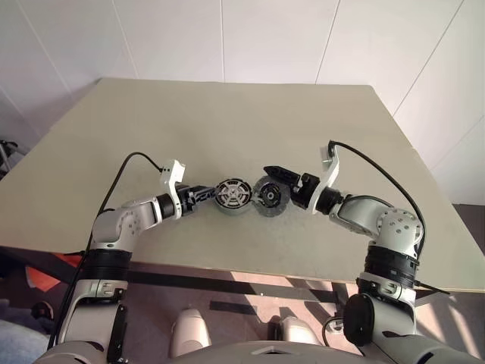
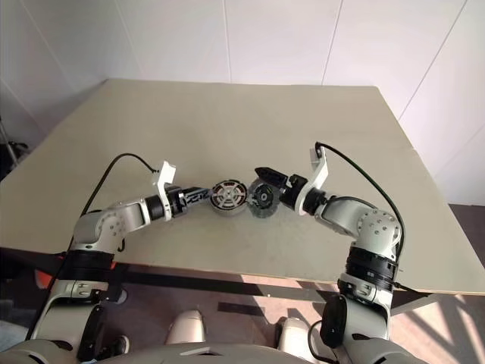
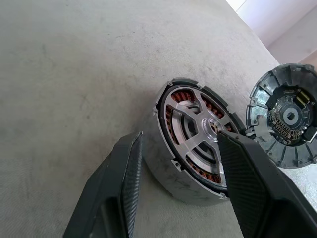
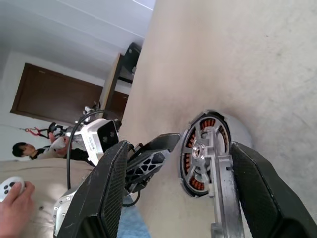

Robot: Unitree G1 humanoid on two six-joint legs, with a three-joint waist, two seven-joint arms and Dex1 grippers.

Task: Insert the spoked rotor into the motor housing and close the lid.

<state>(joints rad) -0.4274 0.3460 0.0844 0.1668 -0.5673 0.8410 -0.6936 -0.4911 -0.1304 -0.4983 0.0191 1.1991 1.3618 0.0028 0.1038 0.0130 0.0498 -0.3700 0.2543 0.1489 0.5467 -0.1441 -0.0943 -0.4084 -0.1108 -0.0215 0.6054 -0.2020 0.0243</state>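
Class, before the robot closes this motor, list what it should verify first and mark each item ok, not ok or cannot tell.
1. Dark-rimmed spoked rotor seated in the round grey motor housing: ok.
2. Left gripper clamped on the housing: ok.
3. Flat grey slotted lid lined up over the housing's open face: not ok; it stands on edge beside it.
4. Right gripper holding the lid firmly: not ok.

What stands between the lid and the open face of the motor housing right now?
Nothing visible. The lid, not gripped by the right gripper, sits just beside the motor housing, which the left gripper holds; the spoked rotor is already seated inside.
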